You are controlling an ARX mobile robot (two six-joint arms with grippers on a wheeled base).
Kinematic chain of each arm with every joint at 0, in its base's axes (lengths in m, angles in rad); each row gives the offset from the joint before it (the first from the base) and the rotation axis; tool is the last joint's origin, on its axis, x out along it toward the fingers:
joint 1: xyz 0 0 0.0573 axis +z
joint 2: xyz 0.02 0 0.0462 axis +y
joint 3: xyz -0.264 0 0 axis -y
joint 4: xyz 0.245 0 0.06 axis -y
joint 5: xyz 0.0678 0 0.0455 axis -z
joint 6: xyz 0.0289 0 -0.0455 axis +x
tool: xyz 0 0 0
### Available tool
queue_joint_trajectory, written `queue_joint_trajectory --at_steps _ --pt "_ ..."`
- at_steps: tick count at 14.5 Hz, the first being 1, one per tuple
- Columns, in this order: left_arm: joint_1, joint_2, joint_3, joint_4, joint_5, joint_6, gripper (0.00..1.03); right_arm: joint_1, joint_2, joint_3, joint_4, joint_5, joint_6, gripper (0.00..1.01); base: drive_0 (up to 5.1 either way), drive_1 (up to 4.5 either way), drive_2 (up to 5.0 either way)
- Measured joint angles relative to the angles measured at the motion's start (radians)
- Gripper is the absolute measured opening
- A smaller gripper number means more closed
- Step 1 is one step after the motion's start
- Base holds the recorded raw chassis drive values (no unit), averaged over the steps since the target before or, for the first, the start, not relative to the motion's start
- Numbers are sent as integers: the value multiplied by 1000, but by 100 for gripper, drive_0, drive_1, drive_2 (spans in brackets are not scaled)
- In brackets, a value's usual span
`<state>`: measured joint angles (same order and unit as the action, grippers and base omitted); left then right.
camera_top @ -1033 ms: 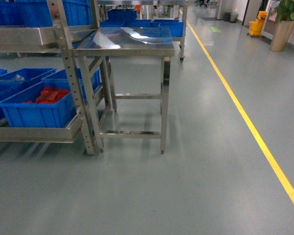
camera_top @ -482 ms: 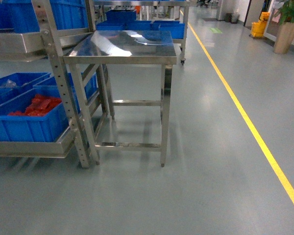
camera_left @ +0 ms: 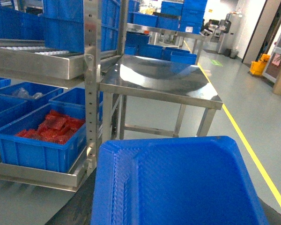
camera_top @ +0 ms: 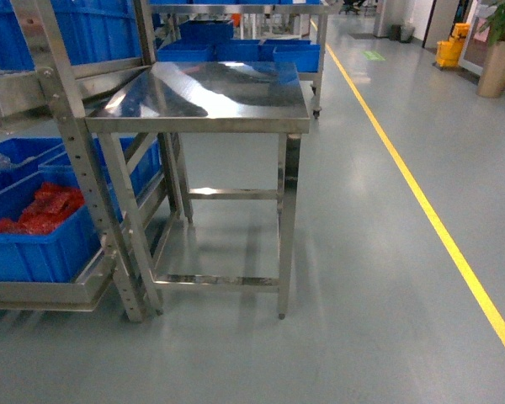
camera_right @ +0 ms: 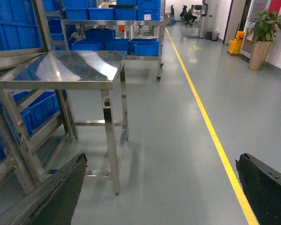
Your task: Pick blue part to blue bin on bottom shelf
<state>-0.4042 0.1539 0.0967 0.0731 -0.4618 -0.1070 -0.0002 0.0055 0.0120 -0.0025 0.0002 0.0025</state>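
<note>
Steel rack's bottom shelf [camera_top: 42, 290] — blue bin [camera_top: 34, 244] of red parts [camera_top: 42, 210], grey floor [camera_top: 362, 278]

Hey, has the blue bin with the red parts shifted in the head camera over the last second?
Yes. The bin of red parts has slid left and down, partly out of view, while the yellow floor line barely shifts; probably the robot's base moving, not the bin.

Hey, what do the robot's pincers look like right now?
The right pincer shows two black, matte, slab-like fingers with rough edges; no cables or markings visible. The left pincer is hidden behind a blue ribbed part. The head view shows no arms.
</note>
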Motion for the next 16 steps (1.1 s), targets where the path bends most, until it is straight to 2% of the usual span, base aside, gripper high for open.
queue_joint_trajectory --at_steps 16 --pt "0 1 0 -2 5 0 44 0 0 0 -3 1 0 98 -7 392 -405"
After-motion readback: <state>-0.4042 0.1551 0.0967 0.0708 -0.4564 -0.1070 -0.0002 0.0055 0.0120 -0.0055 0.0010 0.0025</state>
